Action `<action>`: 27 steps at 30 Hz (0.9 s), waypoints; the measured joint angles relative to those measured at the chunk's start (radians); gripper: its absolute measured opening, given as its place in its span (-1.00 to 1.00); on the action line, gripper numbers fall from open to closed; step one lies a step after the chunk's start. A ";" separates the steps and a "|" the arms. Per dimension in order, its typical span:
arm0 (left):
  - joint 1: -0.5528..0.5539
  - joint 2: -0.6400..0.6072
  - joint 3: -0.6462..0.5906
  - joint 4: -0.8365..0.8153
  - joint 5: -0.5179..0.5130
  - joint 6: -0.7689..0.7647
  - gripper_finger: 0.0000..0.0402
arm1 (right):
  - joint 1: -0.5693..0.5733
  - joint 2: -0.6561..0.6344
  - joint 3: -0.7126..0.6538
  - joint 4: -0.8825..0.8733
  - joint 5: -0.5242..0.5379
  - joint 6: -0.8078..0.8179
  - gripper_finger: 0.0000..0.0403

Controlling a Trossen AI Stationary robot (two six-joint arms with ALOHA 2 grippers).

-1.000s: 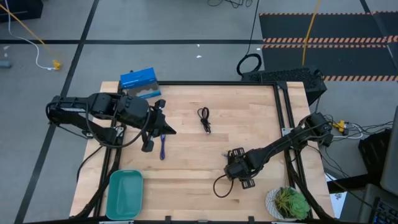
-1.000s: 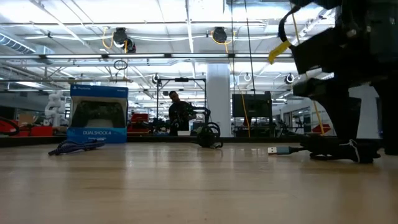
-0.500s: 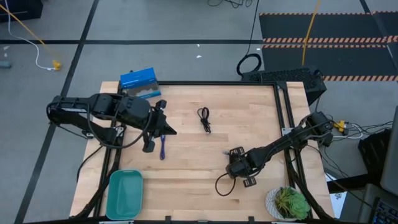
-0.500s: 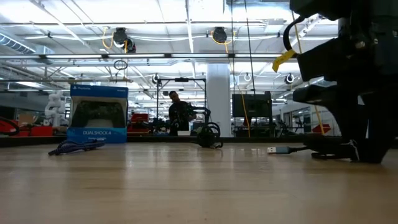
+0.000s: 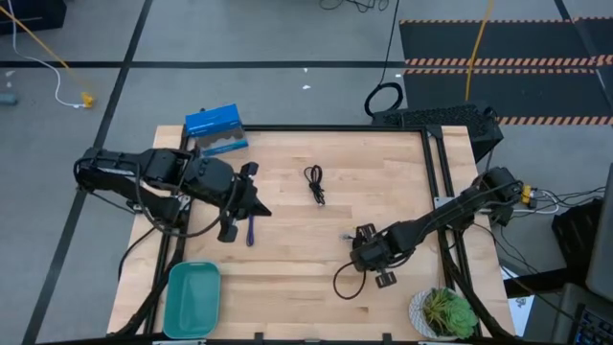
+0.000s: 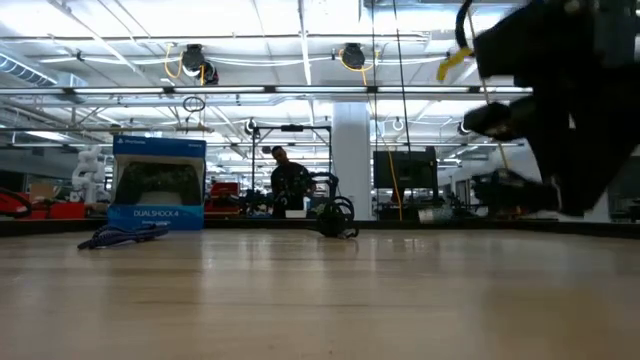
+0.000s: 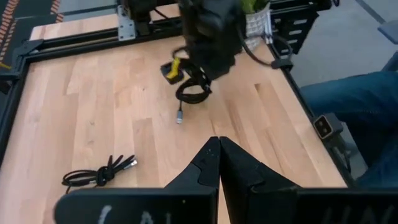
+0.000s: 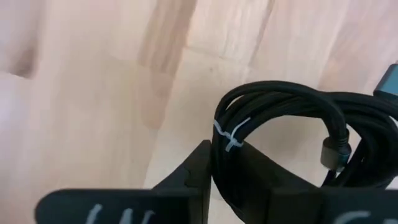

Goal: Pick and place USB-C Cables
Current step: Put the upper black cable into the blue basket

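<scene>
My right gripper [image 5: 372,257] is shut on a black USB-C cable bundle [image 8: 292,118] over the table's near right part. Its plug trails toward the far edge. A second black bundle [image 5: 315,184] lies flat at the table's middle and also shows in the left wrist view [image 7: 99,176]. The blue-purple bundle [image 5: 250,229] lies flat just beside my left gripper [image 5: 261,205], which is shut and empty above the table. My right gripper pinches the black bundle between its two fingers, right beside the bundle's white tie [image 8: 230,138]. The coil's strands run down between the fingers, whose ends are hidden by the cable. In the low view the bundle [image 6: 505,188] is lifted clear of the table.
A blue DualShock box [image 5: 215,127] stands at the far left edge, a teal tray [image 5: 192,297] at the near left corner and a potted plant [image 5: 442,311] at the near right. A thick black cord ring [image 5: 383,99] lies beyond the far edge. A person's leg [image 7: 348,106] shows beside the table.
My right gripper has gone up with the black bundle. The bundle's plug and loop, which lay on the table, are now lifted clear. My left gripper has shifted slightly toward the near edge.
</scene>
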 joint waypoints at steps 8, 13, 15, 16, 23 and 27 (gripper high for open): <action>-0.045 0.029 0.000 0.019 -0.002 0.000 -0.96 | -0.019 -0.164 0.001 -0.004 -0.003 0.021 -0.84; -0.072 0.050 -0.001 0.018 -0.073 -0.018 -0.96 | -0.039 -0.269 0.001 -0.071 -0.004 0.032 -0.81; -0.078 0.059 -0.001 0.024 -0.103 -0.029 -0.96 | -0.046 -0.309 0.001 -0.092 -0.004 0.045 -0.81; -0.085 0.065 -0.001 0.026 -0.119 -0.031 -0.96 | -0.047 -0.325 0.001 -0.099 -0.002 0.054 -0.82; -0.122 0.085 -0.001 0.068 -0.235 -0.099 -0.96 | -0.049 -0.424 0.001 -0.081 0.080 0.068 -0.82; -0.156 0.084 -0.027 0.133 -0.307 -0.095 -0.96 | -0.047 -0.452 -0.017 0.014 0.178 0.055 -0.82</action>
